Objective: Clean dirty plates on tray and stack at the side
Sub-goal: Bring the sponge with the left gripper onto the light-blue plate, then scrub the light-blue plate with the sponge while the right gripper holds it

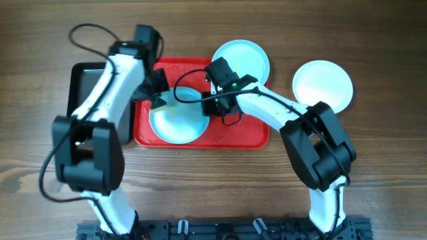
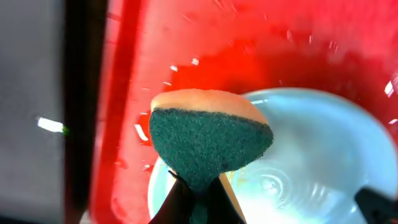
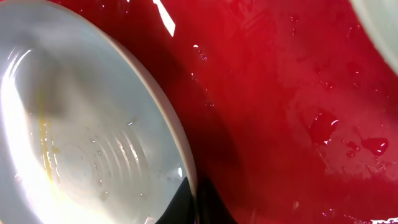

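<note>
A pale aqua plate (image 1: 175, 120) lies on the wet red tray (image 1: 247, 137). My left gripper (image 1: 159, 99) is shut on a sponge (image 2: 208, 140), green scouring side facing the camera, held over the plate's left rim (image 2: 311, 155). My right gripper (image 1: 212, 107) is shut on the plate's right rim (image 3: 180, 155); yellowish smears show inside the plate (image 3: 46, 149). A second plate (image 1: 241, 60) rests at the tray's back edge. A third plate (image 1: 323, 85) lies on the table to the right.
A black tray (image 1: 83, 83) stands left of the red tray, partly under my left arm. Water drops (image 3: 373, 146) lie on the red tray. The wooden table (image 1: 380, 167) surrounds everything.
</note>
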{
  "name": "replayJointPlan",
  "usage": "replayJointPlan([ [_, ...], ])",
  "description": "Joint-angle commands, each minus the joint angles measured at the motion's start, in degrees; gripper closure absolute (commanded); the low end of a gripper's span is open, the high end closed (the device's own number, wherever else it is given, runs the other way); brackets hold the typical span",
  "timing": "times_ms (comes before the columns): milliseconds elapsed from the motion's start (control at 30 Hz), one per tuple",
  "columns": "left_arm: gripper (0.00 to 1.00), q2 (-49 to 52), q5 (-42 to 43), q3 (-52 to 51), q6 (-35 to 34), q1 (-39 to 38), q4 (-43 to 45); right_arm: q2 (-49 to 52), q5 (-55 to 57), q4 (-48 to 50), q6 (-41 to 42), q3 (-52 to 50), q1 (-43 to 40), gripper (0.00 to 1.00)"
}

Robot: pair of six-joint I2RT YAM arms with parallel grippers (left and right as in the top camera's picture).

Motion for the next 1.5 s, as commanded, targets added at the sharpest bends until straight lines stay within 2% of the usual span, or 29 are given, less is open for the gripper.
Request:
replayJointPlan([
  [0, 0.96, 3.2, 2.6, -1.5, 4.8, -0.9, 0.2, 2.2, -1.1, 0.2, -0.7, -0.3, -0.9, 0.96],
  [167, 0.96, 3.4, 4.0, -8.1, 6.4, -1.0, 2.0, 4.7, -9.2, 1.0, -2.5, -0.3, -4.2, 0.96],
  [333, 0.96, 3.4, 14.3, -17.8, 9.1, -2.1, 12.0, 5.3, -11.0, 2.0, -3.3, -0.3, -4.4, 0.96],
  [500, 0.96, 3.4, 31.4, -18.6, 17.5, -6.3, 14.4, 5.3, -11.0, 2.0, -3.3, -0.3, -4.4, 0.96],
  [633, 0.96, 3.4, 32.1, -18.6, 18.3, -12.0, 15.0, 5.3, -11.0, 1.9, -3.3, -0.3, -4.4, 0.96],
  [700, 0.96, 3.4, 28.9, -18.6, 15.6, -13.0, 16.1, 5.3, -11.0, 1.9, -3.3, -0.3, -4.4, 0.96],
  [867, 0.96, 3.4, 14.3, -18.6, -1.2, -10.3, 22.1, 5.2, -11.0, 1.6, -3.3, -0.3, -4.4, 0.96],
  [900, 0.96, 3.4, 9.0, -18.6, -7.2, -8.5, 22.9, 5.3, -11.0, 1.4, -3.3, -0.3, -4.4, 0.96],
  [1067, 0.96, 3.4, -10.4, -18.6, -23.4, -4.1, 15.4, 5.3, -10.9, 1.2, -3.3, -0.3, -4.4, 0.96],
  [1133, 0.96, 3.4, -15.0, -18.6, -25.6, -2.9, 10.9, 5.3, -10.5, 1.2, -3.1, -0.3, -4.4, 0.96],
  [1233, 0.96, 3.4, -16.9, -18.6, -25.5, -2.2, 6.4, 5.4, -10.5, 1.2, -2.7, -0.3, -4.6, 0.96],
  [1367, 0.96, 3.4, -17.0, -18.6, -25.2, -2.2, 3.8, 5.4, -10.8, 1.2, -2.7, -0.3, -5.0, 0.96],
  [1467, 0.96, 3.4, -21.0, -18.6, -24.4, -2.3, 5.7, 5.4, -10.8, 1.2, -2.7, -0.3, -5.0, 0.96],
])
